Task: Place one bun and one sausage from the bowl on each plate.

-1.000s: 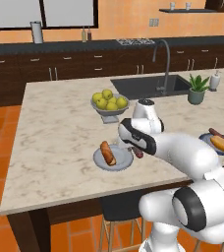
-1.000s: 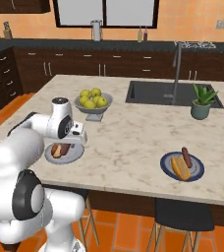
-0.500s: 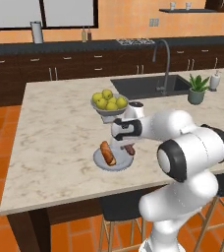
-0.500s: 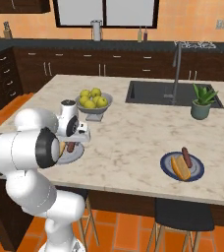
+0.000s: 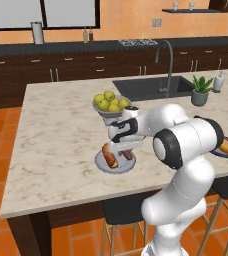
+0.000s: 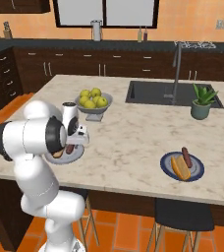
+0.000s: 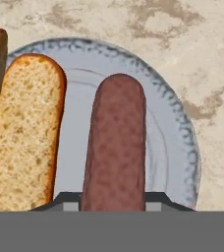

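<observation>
My gripper (image 7: 113, 201) is shut on a dark reddish-brown sausage (image 7: 115, 142), its fingertips (image 7: 64, 200) on either side of the sausage's near end. The sausage lies low over the light grey plate (image 7: 169, 123), parallel to the bun (image 7: 28, 133) on that plate. From the left base view the gripper (image 5: 124, 148) hangs over the same plate (image 5: 102, 165), with the bun (image 5: 108, 155) on its left part. The dark blue plate (image 6: 196, 170) carries a bun (image 6: 179, 168) and a sausage (image 6: 186, 156). The bowl is in view.
A grey pedestal bowl of yellow-green fruits (image 5: 111, 104) stands just behind the grey plate, close to my wrist. A sink (image 6: 170, 93) with a tall tap and a potted plant (image 6: 202, 101) are farther right. The island's front edge runs just below the plates.
The gripper moved the sausage only slightly over the grey plate beside the bun, and the arm folded up higher. Grip unchanged.
</observation>
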Robot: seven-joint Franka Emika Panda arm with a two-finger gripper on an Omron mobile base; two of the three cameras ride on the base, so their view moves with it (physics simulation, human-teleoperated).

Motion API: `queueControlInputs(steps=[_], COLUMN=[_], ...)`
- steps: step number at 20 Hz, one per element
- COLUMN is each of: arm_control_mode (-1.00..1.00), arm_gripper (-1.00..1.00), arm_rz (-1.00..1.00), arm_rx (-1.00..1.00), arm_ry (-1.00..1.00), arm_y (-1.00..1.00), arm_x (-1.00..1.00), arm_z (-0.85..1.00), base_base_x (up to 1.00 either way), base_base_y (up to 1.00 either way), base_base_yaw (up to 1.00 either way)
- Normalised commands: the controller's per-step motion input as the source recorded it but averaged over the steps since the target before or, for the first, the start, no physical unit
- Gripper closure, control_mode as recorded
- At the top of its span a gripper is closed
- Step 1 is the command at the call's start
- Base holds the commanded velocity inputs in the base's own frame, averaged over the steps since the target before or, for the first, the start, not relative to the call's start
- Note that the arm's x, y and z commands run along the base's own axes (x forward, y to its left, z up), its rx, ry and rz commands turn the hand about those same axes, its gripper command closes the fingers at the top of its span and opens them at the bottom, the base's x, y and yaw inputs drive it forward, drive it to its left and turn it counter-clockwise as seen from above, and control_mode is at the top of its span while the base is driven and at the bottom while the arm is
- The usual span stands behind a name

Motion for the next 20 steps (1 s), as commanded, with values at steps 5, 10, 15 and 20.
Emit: queueControlInputs(steps=[5,10,15,20], arm_control_mode=[-1.0,-1.0,-1.0,-1.0], arm_gripper=[-1.0,-1.0,-1.0,-1.0], arm_rz=[0.0,0.0,0.0,0.0], arm_rx=[0.0,0.0,-0.01,0.0], arm_ry=[0.0,0.0,0.04,-0.11], arm_y=[0.04,0.0,-0.15,-0.66], arm_x=[0.0,0.0,-0.01,-0.47], arm_z=[-0.1,0.0,0.33,0.82], base_base_x=[0.0,0.0,0.0,0.0], base_base_y=[0.0,0.0,0.0,0.0], base_base_yaw=[0.0,0.0,0.0,0.0])
